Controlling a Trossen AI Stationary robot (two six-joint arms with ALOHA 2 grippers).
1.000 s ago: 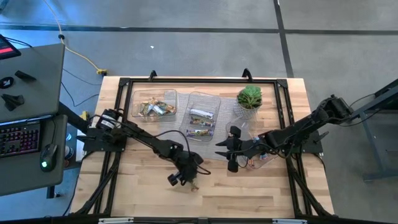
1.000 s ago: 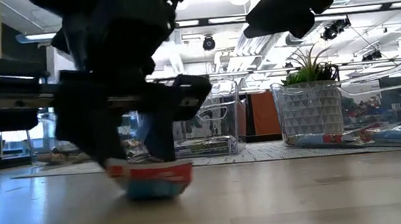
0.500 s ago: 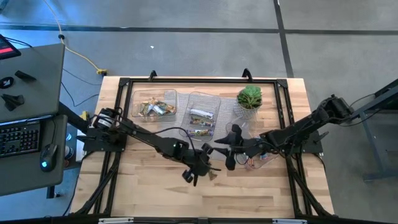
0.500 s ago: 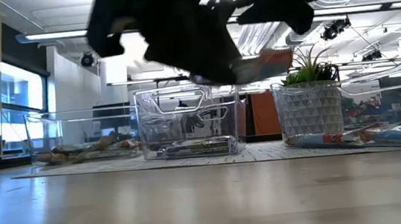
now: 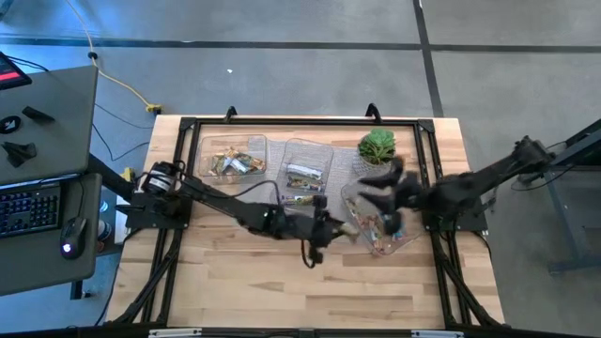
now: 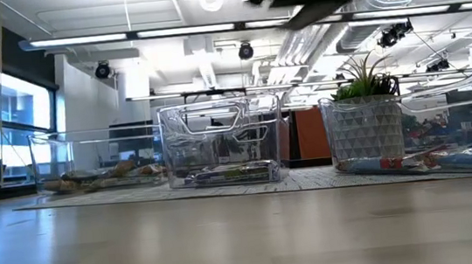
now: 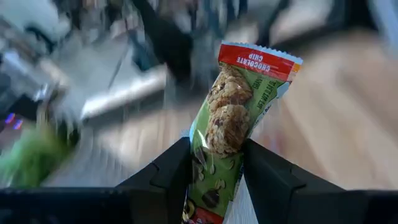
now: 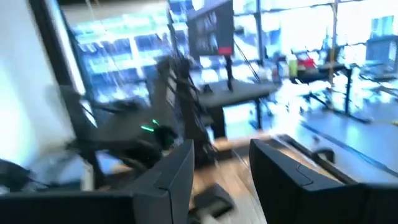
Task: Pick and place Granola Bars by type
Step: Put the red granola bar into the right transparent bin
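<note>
A green-wrapped granola bar (image 7: pixel 239 118) with a red sealed end stands between the fingers of my left gripper (image 7: pixel 217 177), which is shut on it. In the high view that gripper (image 5: pixel 329 231) hovers mid-table, just left of the right clear tray (image 5: pixel 406 240), which holds several bars. My right gripper (image 8: pixel 221 177) is open with nothing between its fingers. It is raised near the plant and blurred in the high view (image 5: pixel 385 184). More bars lie in the left tray (image 5: pixel 232 160) and the middle tray (image 5: pixel 305 175). My left gripper pinches the green bar between its two fingers, across the bar's width, at its lower half (image 7: pixel 214 163). The fingers lie along the bar. Its red-sealed end (image 7: pixel 261 61) sticks out past the fingertips. The bar is lifted clear of the table.
A small green potted plant (image 5: pixel 377 147) stands at the back right, beside the trays. A black frame (image 5: pixel 188 124) runs around the table top. Bare wood (image 5: pixel 282 291) spreads along the near side. A desk with a keyboard (image 5: pixel 28 207) stands left of the table.
My left gripper has lifted the bar off the table's near middle and carried it up and toward the right tray, tipping from pointing down to nearly level. My right gripper has risen and drawn back toward the table's far right.
</note>
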